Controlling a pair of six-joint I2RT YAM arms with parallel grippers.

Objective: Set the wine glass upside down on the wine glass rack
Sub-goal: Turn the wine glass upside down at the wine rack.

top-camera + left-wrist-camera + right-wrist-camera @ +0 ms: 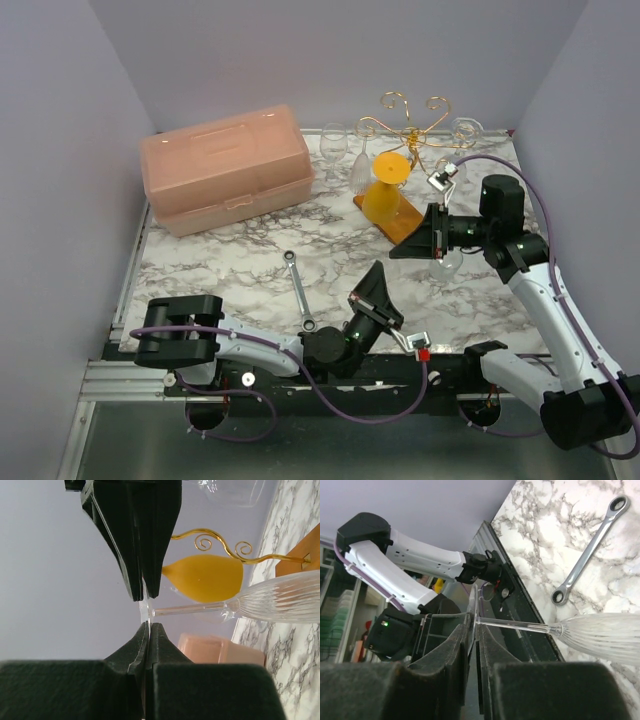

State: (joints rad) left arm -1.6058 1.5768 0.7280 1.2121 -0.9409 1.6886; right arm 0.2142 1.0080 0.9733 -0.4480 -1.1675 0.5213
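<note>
Well under way. Can see the right gripper (474, 622) at the foot of the glass (600, 635), fingers (455, 650) close on either side of the thin disc. Cannot tell whether they truly pinch it. Find the glass hanging off those fingertips, bowl straight down, just near the base of the rack (410, 135) and on none of its arms. Find the left gripper (148, 630) opposite, fingers shut on the edge of the same foot. Remains to free the left gripper, carry the glass to the rack with the right, hook the foot into a curled arm, and let go.
</note>
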